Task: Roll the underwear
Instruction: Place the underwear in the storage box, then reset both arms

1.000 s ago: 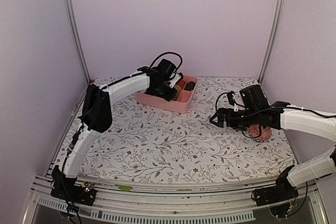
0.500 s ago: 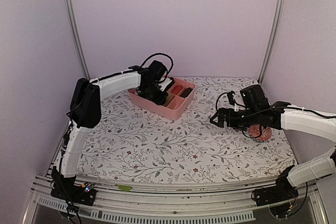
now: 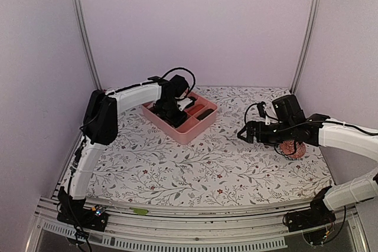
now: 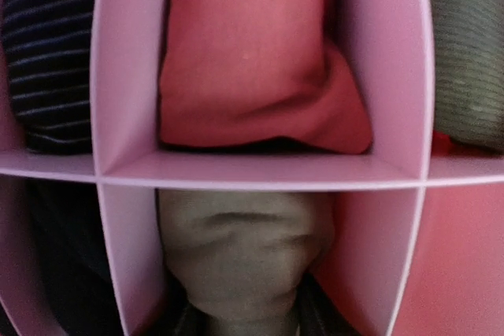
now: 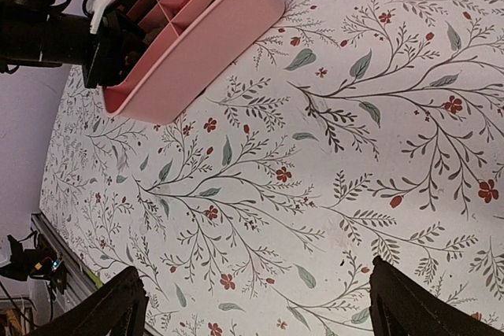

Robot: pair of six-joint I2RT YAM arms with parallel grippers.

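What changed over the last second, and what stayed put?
The left tool, down in the pink box, dragged it leftward and turned it, so in the top view a corner now faces the camera. The right tool and the patterned ball stayed put.

A: Top cam's high over the near edge, tilted down and forward; I see the whole table (image 3: 195, 163).
B: Left wrist is pressed right over the pink box (image 4: 260, 179) dividers. Right wrist looks left across the table, same box.
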